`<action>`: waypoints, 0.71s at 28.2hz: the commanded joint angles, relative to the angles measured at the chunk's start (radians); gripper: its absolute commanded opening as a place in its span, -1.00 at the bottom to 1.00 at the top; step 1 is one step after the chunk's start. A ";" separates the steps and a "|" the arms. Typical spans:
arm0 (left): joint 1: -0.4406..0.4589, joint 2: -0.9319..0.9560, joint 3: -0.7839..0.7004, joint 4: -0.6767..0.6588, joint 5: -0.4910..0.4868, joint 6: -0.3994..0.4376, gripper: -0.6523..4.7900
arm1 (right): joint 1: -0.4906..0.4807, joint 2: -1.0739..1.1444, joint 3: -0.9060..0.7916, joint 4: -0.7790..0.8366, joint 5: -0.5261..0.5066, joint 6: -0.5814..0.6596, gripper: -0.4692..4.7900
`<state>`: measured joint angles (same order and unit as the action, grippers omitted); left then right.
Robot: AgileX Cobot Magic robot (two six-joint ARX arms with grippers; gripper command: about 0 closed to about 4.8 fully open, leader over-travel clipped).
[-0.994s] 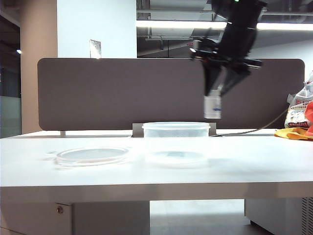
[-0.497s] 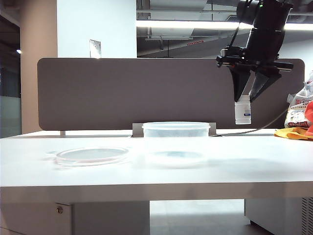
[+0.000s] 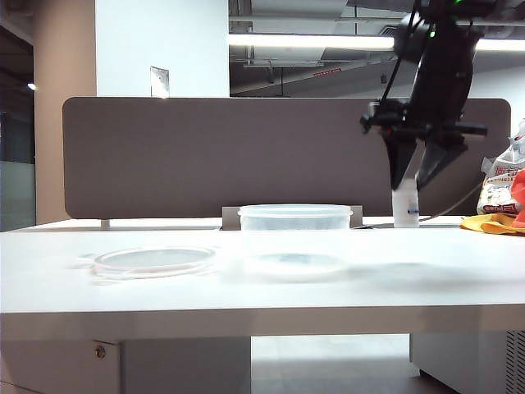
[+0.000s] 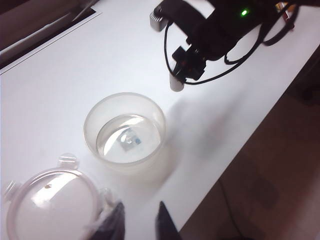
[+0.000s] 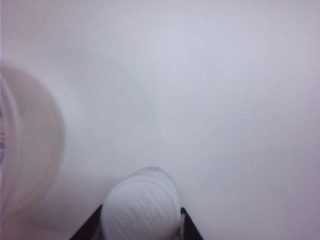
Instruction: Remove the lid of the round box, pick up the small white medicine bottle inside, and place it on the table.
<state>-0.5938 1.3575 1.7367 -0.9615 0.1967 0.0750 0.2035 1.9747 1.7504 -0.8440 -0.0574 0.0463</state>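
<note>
While the right gripper [image 3: 417,176] pinches the upright small white medicine bottle [image 3: 405,207] at the round box's [image 3: 295,220] three o'clock, its base hangs at the surface [image 3: 246,287]; the left gripper's [image 4: 140,225] fingers [image 4: 166,227] hang nearly closed, empty, high above the lid [image 4: 50,207].

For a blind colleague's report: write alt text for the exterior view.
The right gripper holds the small white medicine bottle upright, low over the table, right of the open round box. The lid lies flat to the box's left.
</note>
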 commanded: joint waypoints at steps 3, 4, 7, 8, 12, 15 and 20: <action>0.000 -0.003 0.005 0.014 -0.002 0.004 -0.45 | 0.000 0.036 0.002 0.008 -0.015 -0.002 -0.26; 0.000 -0.003 0.005 0.015 -0.002 0.004 -0.45 | 0.000 0.042 0.002 0.009 -0.016 -0.002 -0.26; 0.000 -0.003 0.005 0.017 -0.002 0.004 -0.45 | 0.000 0.055 0.002 0.013 -0.016 -0.002 -0.26; 0.000 -0.003 0.005 0.018 -0.002 0.004 -0.45 | 0.000 0.060 0.002 0.013 -0.016 -0.002 -0.26; 0.000 -0.003 0.005 0.020 -0.002 0.004 -0.45 | 0.000 0.074 0.001 0.015 -0.016 -0.002 -0.26; 0.000 -0.003 0.005 0.022 -0.003 0.004 -0.45 | 0.000 0.080 0.002 0.014 -0.020 -0.002 -0.25; 0.000 -0.003 0.005 0.032 -0.031 0.004 -0.45 | 0.000 0.080 0.002 0.026 -0.031 -0.002 -0.04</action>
<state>-0.5938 1.3575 1.7363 -0.9501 0.1799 0.0753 0.2031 2.0586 1.7504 -0.8341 -0.0826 0.0463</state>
